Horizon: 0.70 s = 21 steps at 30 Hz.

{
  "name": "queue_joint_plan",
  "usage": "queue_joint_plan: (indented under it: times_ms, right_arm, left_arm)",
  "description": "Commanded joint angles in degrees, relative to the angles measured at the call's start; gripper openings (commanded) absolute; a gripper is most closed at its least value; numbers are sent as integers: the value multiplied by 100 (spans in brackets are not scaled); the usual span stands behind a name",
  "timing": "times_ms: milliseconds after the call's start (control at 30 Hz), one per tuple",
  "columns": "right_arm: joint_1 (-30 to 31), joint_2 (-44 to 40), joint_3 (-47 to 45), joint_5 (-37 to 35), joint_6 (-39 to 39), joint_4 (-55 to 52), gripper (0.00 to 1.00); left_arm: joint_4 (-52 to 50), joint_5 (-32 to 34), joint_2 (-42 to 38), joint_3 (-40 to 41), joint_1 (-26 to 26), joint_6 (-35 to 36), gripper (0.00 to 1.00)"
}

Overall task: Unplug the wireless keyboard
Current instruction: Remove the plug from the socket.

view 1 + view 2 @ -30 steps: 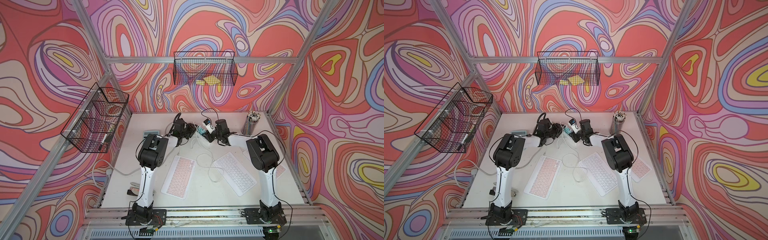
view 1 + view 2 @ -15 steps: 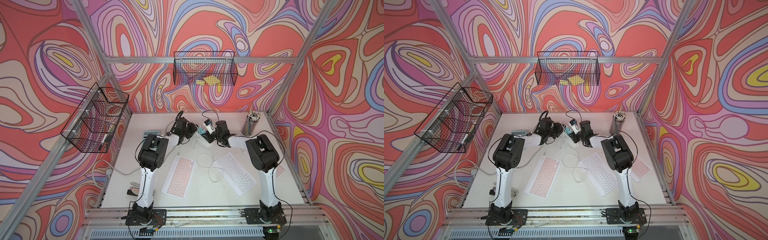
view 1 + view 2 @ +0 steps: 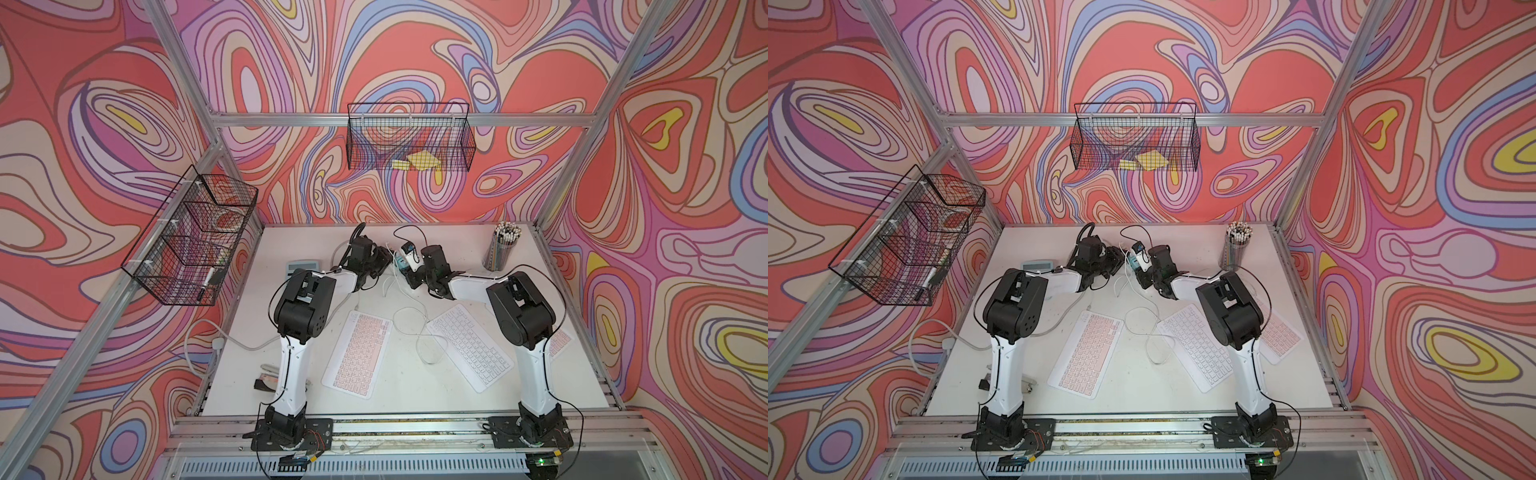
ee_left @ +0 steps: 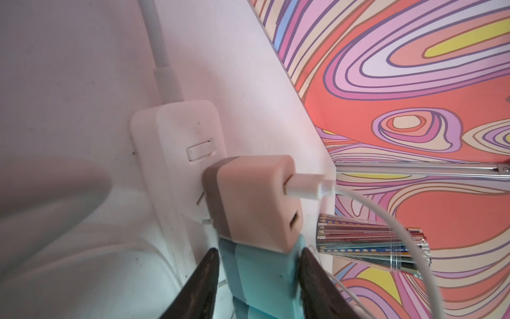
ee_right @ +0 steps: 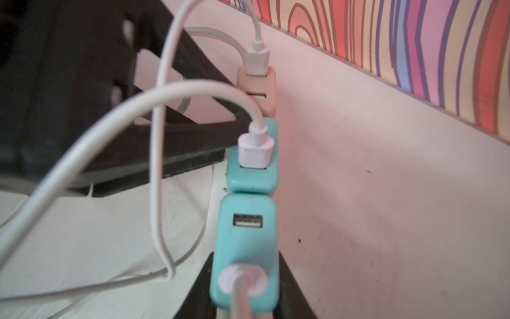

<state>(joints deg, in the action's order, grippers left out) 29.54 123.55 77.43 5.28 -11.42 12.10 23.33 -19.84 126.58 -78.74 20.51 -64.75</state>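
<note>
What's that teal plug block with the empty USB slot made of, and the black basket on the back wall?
Teal charger: moulded plastic, smooth with a soft sheen, judging by its rounded corners, even colour and small scuff marks. Wire basket: thin metal wire in an open grid, apparently coated or painted black; which one can't be told from here.

Left pincer [image 3: 1117, 261] and right pincer [image 3: 1144, 277] meeting at chargers [image 3: 1137, 258], pink keyboard [image 3: 1086, 355], white keyboard [image 3: 1198, 347] on table [image 3: 1142, 395].

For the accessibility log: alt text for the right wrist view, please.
The right tool clamps the nearest teal charger, one USB port empty, a cable plugged beside it. Beyond it stand a middle teal charger and a pink charger, each with a white plug.
</note>
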Motion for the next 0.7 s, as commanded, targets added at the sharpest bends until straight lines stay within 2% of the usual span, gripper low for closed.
queue_joint_plan:
  times_ms: [0, 167, 400, 467, 533, 667]
  right_arm:
    - [573, 146, 205, -244, -728, -139, 17]
    - [546, 132, 297, -31, -384, -239, 15]
    - [-215, -327, -395, 1747, 1611, 1179, 14]
    - [-335, -368, -545, 2034, 1997, 1529, 14]
    - [-377, -328, -568, 2203, 2161, 1609, 14]
    - [-330, -252, -404, 2009, 2030, 1222, 14]
  left_arm:
    - [-1880, -193, 393, 333, 203, 305, 48]
    - [-1798, -212, 420, 428, 216, 306, 48]
    - [-1076, -437, 455, 968, 201, 26, 44]
    - [-1035, -402, 422, 1088, 199, 35, 44]
    - [-968, -366, 387, 1193, 186, 41, 45]
    - [-1117, -275, 311, 1230, 181, 159, 45]
